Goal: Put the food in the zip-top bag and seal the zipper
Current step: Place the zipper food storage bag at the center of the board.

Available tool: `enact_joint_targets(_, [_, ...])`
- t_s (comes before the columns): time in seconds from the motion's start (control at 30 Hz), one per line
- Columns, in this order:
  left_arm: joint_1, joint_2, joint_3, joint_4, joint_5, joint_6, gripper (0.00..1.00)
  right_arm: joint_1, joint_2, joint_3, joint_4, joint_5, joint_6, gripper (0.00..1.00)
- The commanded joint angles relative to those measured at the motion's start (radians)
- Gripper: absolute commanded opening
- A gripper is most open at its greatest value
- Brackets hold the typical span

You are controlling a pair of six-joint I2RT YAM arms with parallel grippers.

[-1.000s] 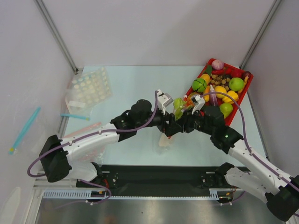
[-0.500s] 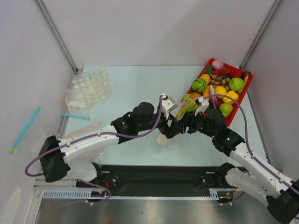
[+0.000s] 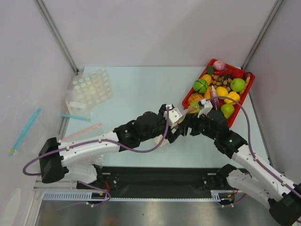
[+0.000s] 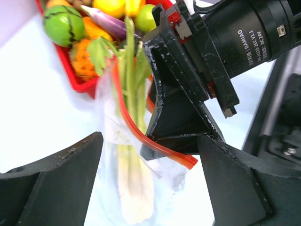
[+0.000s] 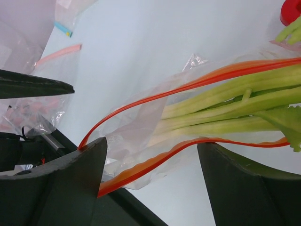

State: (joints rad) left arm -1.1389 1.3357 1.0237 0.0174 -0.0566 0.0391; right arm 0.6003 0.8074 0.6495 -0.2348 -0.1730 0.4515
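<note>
the zip-top bag (image 4: 107,123) hangs between the two grippers, just in front of the red tray (image 4: 80,85) and over the pale table (image 3: 131,89). from the top view it is mostly hidden under the wrists. the celery (image 4: 130,157) is inside it, white stalk down toward the bag's bottom. its green leaf tips seem to reach past the mouth on the tray side. i see no pear or eggplant in the bag, and i cannot pick them out of the tray's heap of toy produce

the left gripper (image 4: 149,141) has its fingers spread wide with the bag in the gap, and neither pad touches it. the right gripper (image 5: 151,143) is spread too. the bag's gaping mouth lies across its gap, and one run of the zipper (image 4: 134,129) drapes over a finger. so the bag looks hooked there, not pinched, though i cannot tell that for sure

judging by the crumpled, sagging film, the bag is very light, floppy and slick. a grip on the clear wall would likely slide or bunch up. the red-orange strip is the firmest part and the best place to take hold, near its ends, so the mouth can be held open and later drawn flat. the celery looks like light, rigid plastic. it should slide down easily, but its long leaves may foul the strip unless pushed fully in before pressing the two sides together
</note>
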Motion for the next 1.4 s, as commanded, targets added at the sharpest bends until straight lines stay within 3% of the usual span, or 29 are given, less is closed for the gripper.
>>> enact_joint_targets(0.0, [-0.085,0.068,-0.06,0.134,-0.043,0.082,0.89,0.053,-0.025,0.058,0.308,-0.168,0.124,0.87])
enact_joint_targets(0.2, [-0.088,-0.012,-0.119,0.194,-0.114,0.108,0.95,0.043,-0.024,0.032,0.33,-0.144,0.187,0.92])
enact_joint_targets(0.37, [-0.088,-0.122,-0.145,0.19,-0.063,0.093,0.96,0.004,-0.02,-0.017,0.44,-0.212,0.277,0.78])
enact_joint_targets(0.53, [-0.088,-0.197,-0.181,0.168,0.113,0.156,0.95,-0.022,-0.024,-0.013,0.479,-0.226,0.323,0.77])
enact_joint_targets(0.77, [-0.088,-0.26,-0.212,0.185,-0.009,0.183,0.92,-0.028,0.022,-0.014,0.54,-0.289,0.453,0.64])
enact_joint_targets(0.87, [-0.087,-0.28,-0.231,0.184,0.021,0.194,0.92,-0.028,0.056,-0.004,0.548,-0.296,0.448,0.68])
enact_joint_targets(0.93, [-0.088,-0.273,-0.234,0.158,0.052,0.208,0.93,-0.034,0.061,0.016,0.5,-0.275,0.399,0.77])
enact_joint_targets(1.0, [-0.088,-0.232,-0.218,0.129,0.115,0.248,0.93,-0.04,0.049,0.051,0.429,-0.246,0.365,0.78])
enact_joint_targets(1.2, [-0.087,-0.17,-0.218,0.121,0.025,0.285,0.9,-0.08,0.042,0.068,0.397,-0.272,0.357,0.79])
enact_joint_targets(1.37, [-0.088,-0.135,-0.22,0.099,0.049,0.352,0.9,-0.114,0.01,0.087,0.356,-0.264,0.307,0.79])
